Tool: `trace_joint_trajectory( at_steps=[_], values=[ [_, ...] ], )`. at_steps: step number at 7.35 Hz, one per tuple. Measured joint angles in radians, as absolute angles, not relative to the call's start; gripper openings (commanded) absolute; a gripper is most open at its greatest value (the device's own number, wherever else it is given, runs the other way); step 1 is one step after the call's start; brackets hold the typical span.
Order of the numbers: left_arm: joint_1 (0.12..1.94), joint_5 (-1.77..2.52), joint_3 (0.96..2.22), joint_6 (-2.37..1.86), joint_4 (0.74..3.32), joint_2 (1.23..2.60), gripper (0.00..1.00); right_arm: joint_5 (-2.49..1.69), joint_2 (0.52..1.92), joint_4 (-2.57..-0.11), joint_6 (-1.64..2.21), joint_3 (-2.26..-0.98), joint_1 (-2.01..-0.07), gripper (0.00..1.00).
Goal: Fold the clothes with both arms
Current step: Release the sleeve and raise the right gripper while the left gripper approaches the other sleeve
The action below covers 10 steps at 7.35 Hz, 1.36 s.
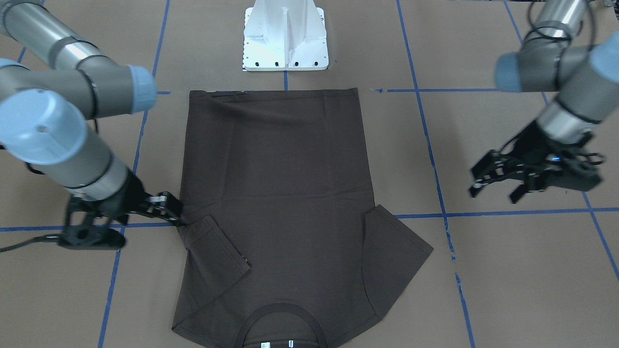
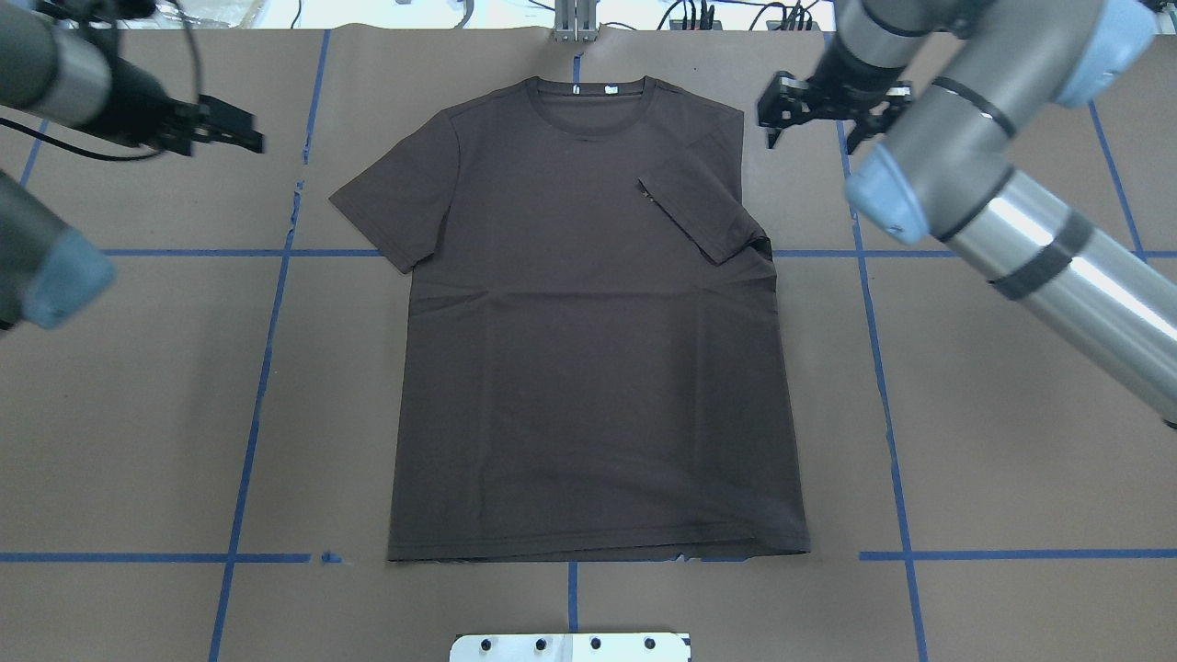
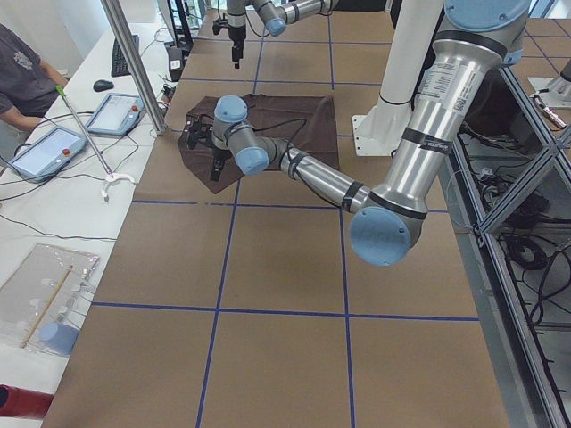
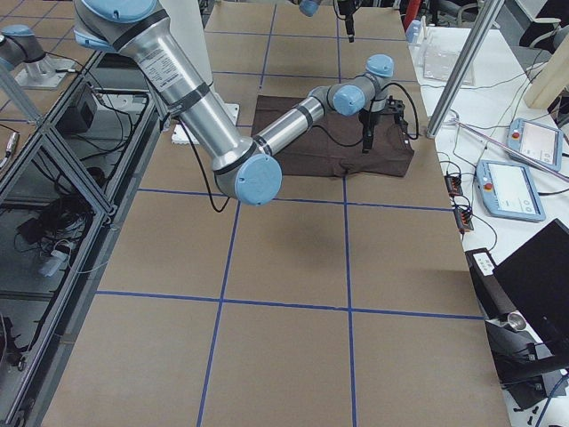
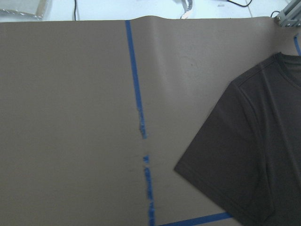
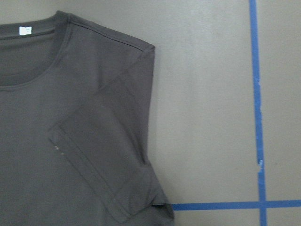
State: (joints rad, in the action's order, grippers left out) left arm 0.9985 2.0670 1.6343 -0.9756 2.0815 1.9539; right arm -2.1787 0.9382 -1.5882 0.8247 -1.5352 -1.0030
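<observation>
Dark brown T-shirt (image 2: 588, 349) lies flat on its back in the middle of the bench (image 2: 138, 414), hem toward the white pedestal base (image 1: 285, 38) and collar (image 2: 588, 131) at the far edge, white neck labels (image 2: 609, 89) showing. The sleeve on the robot's right (image 2: 703, 216) is folded in over the chest, its cuff running diagonally. The other sleeve (image 2: 391, 207) is spread out flat on the brown paper.

Right pincer (image 2: 811, 124) points down just beside the shirt's shoulder on the folded side, off the cloth in the overhead view. Its fingers look spread apart and hold nothing. From the front-facing view it sits right at the shirt's edge near the armpit; I can't tell if it touches.

Left pincer (image 1: 493, 193) is well apart from the shirt, out past the blue tape line (image 2: 267, 368) on the robot's left. Its fingers are clearly parted and empty, aimed toward the spread sleeve. Its wrist view shows that sleeve, part of the shirt's body and collar, the bench paper and tape.

Body of the shirt is smooth — one faint crease across the chest and light rumpling near the hem.
</observation>
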Motion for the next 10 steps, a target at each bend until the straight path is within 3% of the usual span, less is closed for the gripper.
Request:
trace_joint_trajectory(
  at_steps=[2, 6, 10],
  values=[
    [0.893, 1.907, 1.511, -1.13, 2.091, 2.058, 0.99, -2.189, 1.039, -1.593, 0.704, -1.595, -1.051, 1.0],
    [0.851, 1.753, 1.234, -1.159, 2.232, 2.15, 0.98, -2.187, 1.072, -1.585, 0.675, -1.608, -1.058, 1.0],
    [0.796, 1.711, 1.163, -1.159, 2.262, 2.173, 0.94, -2.182, 1.068, -1.585, 0.685, -1.602, -1.048, 1.0]
  ],
)
